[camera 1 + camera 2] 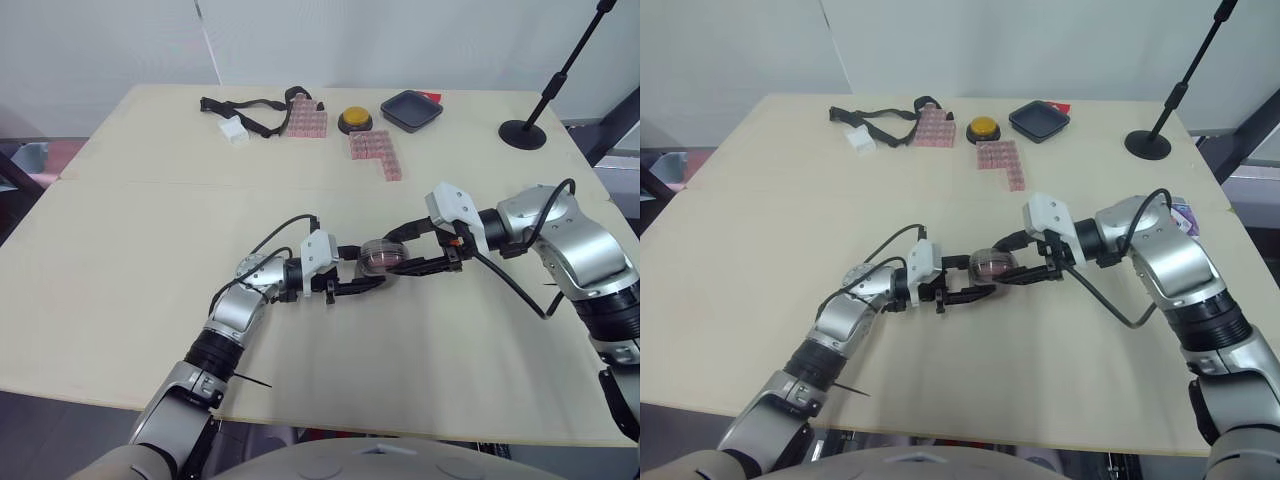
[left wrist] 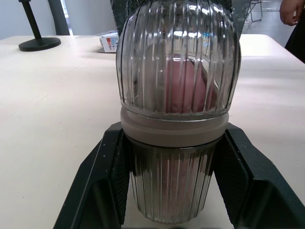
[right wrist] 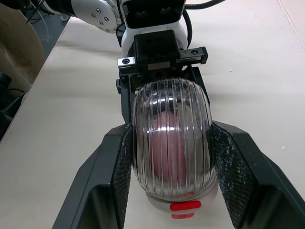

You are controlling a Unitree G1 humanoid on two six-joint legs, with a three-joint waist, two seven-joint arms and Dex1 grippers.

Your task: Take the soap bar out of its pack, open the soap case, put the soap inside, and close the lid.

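Note:
The soap case (image 1: 381, 257) stands at the middle of the table: a clear ribbed dome lid on a grey base ring, with the pink soap bar (image 2: 183, 86) showing inside. The lid sits down on the base. My left gripper (image 1: 372, 267) reaches in from the left, and its fingers (image 2: 107, 176) press the lower part of the case on both sides. My right gripper (image 1: 393, 256) comes from the right, its fingers (image 3: 113, 176) clamped on the dome (image 3: 171, 143).
At the table's far side lie a black strap (image 1: 250, 108), a white block (image 1: 233, 130), two pink ribbed packs (image 1: 377, 152), a yellow button (image 1: 354, 121) and a black tray (image 1: 412, 109). A stand's base (image 1: 523, 133) sits far right. A small box (image 2: 110, 41) lies beyond.

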